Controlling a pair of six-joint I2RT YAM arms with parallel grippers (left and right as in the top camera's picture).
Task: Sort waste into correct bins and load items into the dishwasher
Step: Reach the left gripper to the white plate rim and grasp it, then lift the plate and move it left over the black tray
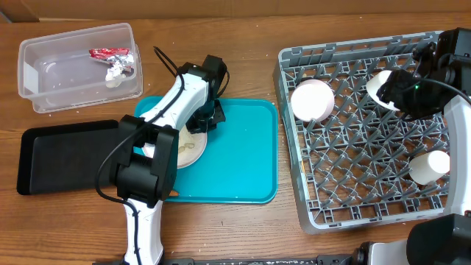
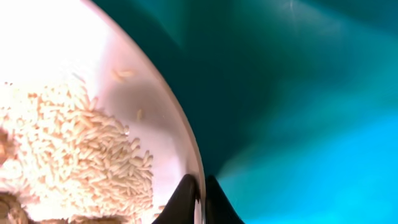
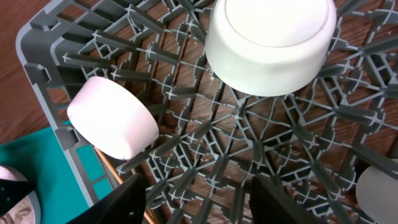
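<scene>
A white plate (image 1: 188, 149) with rice on it sits on the teal tray (image 1: 243, 162). In the left wrist view the plate (image 2: 93, 93) fills the left side, and my left gripper (image 2: 199, 199) is shut on the plate's rim. My right gripper (image 3: 199, 199) is open and empty above the grey dishwasher rack (image 1: 368, 191). The rack (image 3: 261, 143) holds white bowls: one at the left (image 3: 112, 127), one at the top (image 3: 270, 43). Overhead they show as a bowl at the rack's left (image 1: 312, 99), one under the right arm (image 1: 383, 87) and one at the right (image 1: 429, 166).
A clear plastic bin (image 1: 81, 66) at the back left holds a red wrapper (image 1: 109, 53) and crumpled white waste (image 1: 118, 72). A black bin (image 1: 66, 154) lies left of the tray. The left arm (image 1: 158, 140) crosses the tray's left side.
</scene>
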